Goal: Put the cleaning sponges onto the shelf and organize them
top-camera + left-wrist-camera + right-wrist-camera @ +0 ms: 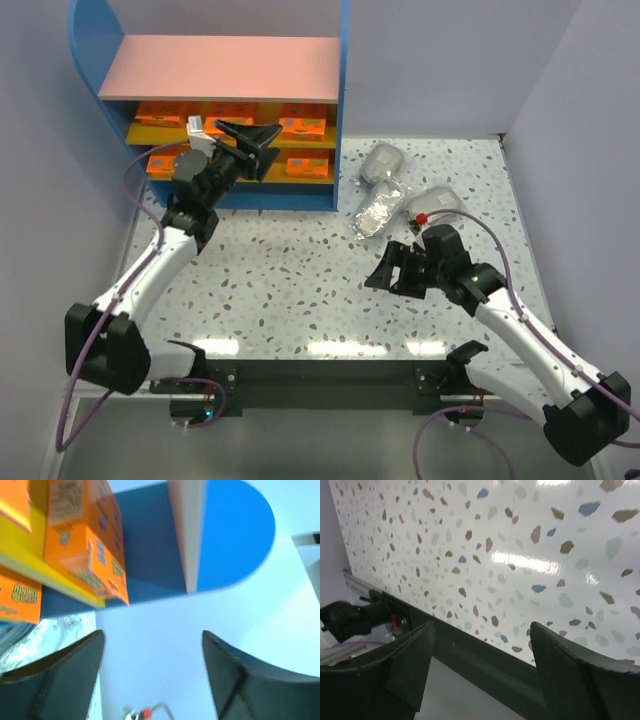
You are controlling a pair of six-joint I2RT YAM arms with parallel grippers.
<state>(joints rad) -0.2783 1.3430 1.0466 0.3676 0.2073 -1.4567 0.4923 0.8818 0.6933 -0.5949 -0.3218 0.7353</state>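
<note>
The shelf [230, 68] stands at the back left, with a pink top and two yellow boards. Several orange packs [302, 123] lie on both boards. My left gripper [266, 150] is open and empty, just in front of the shelf's middle. In the left wrist view [152, 645] orange packs [82, 535] sit on a yellow board [55, 582] beside the blue panel [235, 535]. Three grey bagged bundles [378, 210] lie on the table right of the shelf. My right gripper [385, 265] is open and empty, just below them, over the table [520, 540].
The speckled table [290, 280] is walled by pale panels on the left, back and right. A black rail [320, 375] runs along the near edge between the arm bases and also shows in the right wrist view [470, 650].
</note>
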